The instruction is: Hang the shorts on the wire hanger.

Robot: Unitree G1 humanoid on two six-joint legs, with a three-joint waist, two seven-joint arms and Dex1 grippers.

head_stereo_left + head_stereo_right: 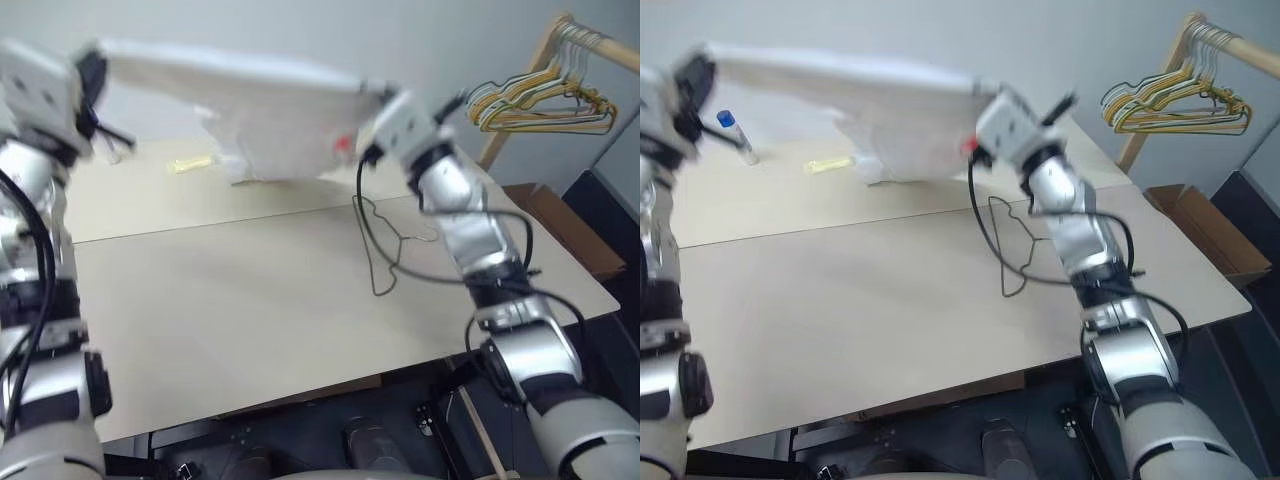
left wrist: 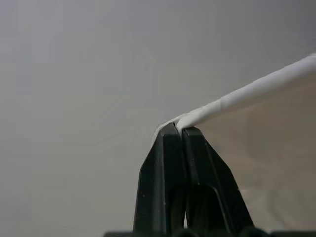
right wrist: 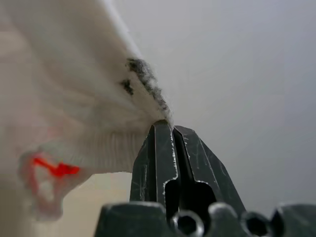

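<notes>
Above the worktop (image 1: 250, 330), shorts (image 1: 270, 110) stretched between both arms' fingers, left (image 2: 177, 129) and right (image 3: 170, 126) clenched on cloth; wire hanger (image 1: 385, 245) lying below

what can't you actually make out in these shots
- Lower part of the shorts: blurred in the eye views; legs and hems do not separate.
- Red mark on the cloth: smeared in the right wrist view, unreadable.
- Wire hanger: the right arm crosses it in the eye views, hiding part of it.
- Small yellow item on the table: too small to identify.
- Left claw and right claw: how much cloth sits between the shut fingers is hidden.
</notes>
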